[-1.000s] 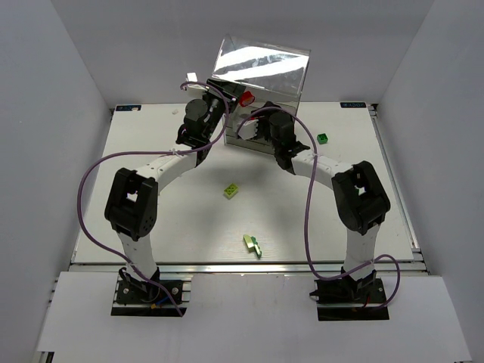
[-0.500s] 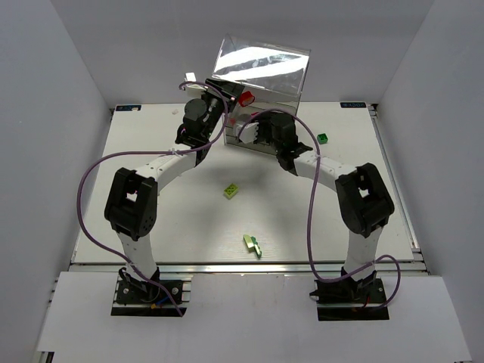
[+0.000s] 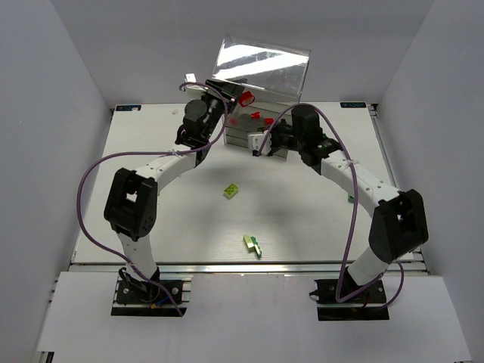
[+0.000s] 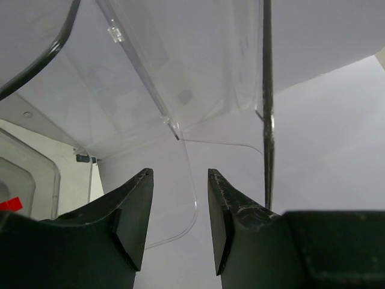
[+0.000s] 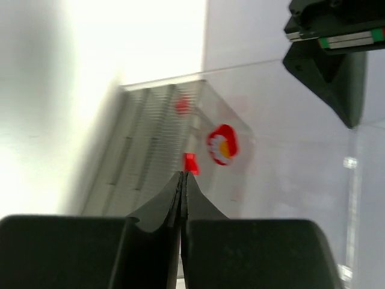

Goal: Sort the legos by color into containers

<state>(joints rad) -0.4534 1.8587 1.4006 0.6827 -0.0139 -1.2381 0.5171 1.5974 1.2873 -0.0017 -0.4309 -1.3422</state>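
Observation:
The clear container stands at the back of the table, and its ribbed drawer holds red legos. Small red bricks lie there beside a rounded red piece with a white and yellow centre. One red brick lies just past my right gripper, which is shut and empty in front of the drawer. My left gripper is open at the container's upper left. A clear panel edge runs between its fingers. One yellow-green brick lies mid-table.
The right arm stretches across the table's right half and hides whatever lies under it. Purple cables loop off both arms. The table's front edge runs just behind the arm bases.
The right gripper has closed and drawn back from the container while its arm swung out to the right. Red bricks now show in the drawer. The left arm has stayed put.

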